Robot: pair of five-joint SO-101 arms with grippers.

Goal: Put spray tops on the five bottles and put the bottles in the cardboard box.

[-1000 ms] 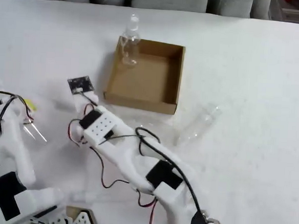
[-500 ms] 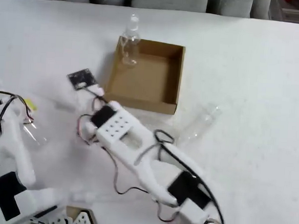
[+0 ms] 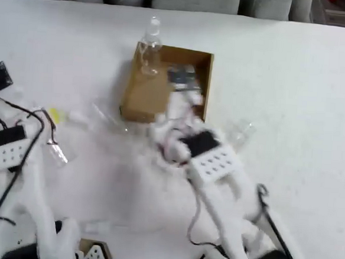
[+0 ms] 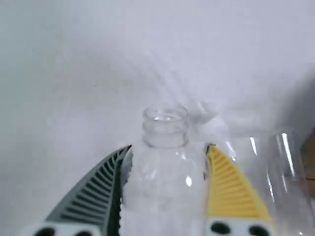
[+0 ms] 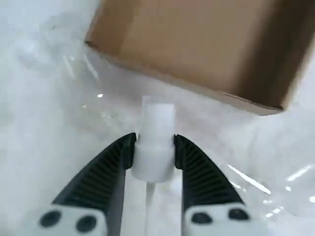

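My left gripper (image 4: pixel 165 147) is shut on a clear bottle (image 4: pixel 165 172) whose neck is open, with no top on it. In the high view this gripper (image 3: pixel 56 134) is left of the cardboard box (image 3: pixel 144 95). My right gripper (image 5: pixel 154 140) is shut on a white spray top (image 5: pixel 155 147), just in front of the box's near wall (image 5: pixel 206 49). In the high view it (image 3: pixel 172 114) is at that near wall. One capped bottle (image 3: pixel 150 48) stands in the box's far left corner. A clear bottle (image 3: pixel 234 134) lies right of the box.
Another clear bottle (image 5: pixel 81 93) lies on the white table by the box's near left corner. Loose wires hang from both arms. The table's right side (image 3: pixel 304 103) is open white surface.
The right arm has swung right, from left of the box to its near wall. The left arm has risen and shifted slightly right with its bottle.
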